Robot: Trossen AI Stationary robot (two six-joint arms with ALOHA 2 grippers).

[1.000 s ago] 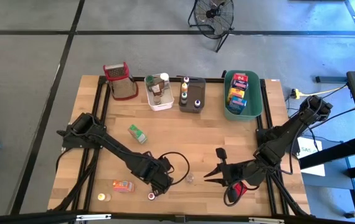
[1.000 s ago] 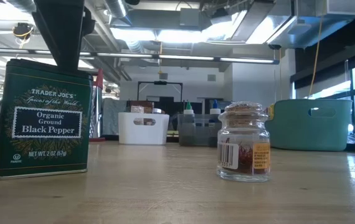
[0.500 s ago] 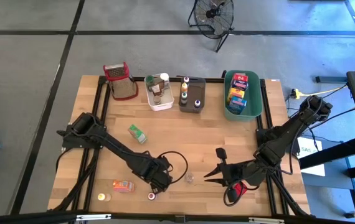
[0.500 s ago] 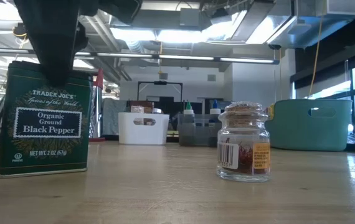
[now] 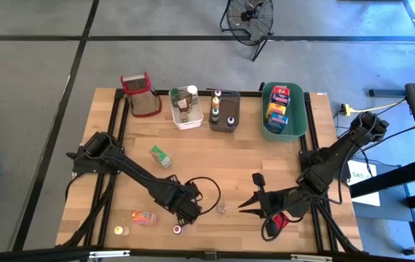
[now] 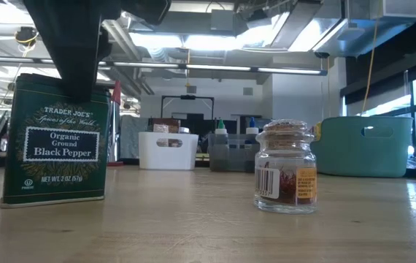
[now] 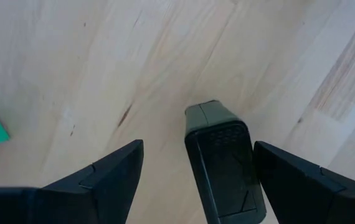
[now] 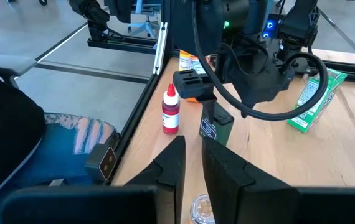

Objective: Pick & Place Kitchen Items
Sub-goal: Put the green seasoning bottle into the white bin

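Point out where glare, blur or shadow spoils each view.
Low view: ceiling lights flare white; the black pepper tin and spice jar are sharp, the tubs behind soft. Left wrist view: the fingers loom dark and blurred. High view: evenly lit, only faint shadows. Right wrist view: its own fingers are dim.

Robotics lab: bare ceiling ducts (image 6: 281,29), grey concrete floor (image 5: 33,73), standing fan (image 5: 250,16), black-framed wooden desk (image 5: 222,156).

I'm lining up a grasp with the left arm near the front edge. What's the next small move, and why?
Probably close the left hand on the black pepper tin. The left wrist view shows the tin standing between the open fingers with bare wood showing on its left side, so nothing grips it yet.
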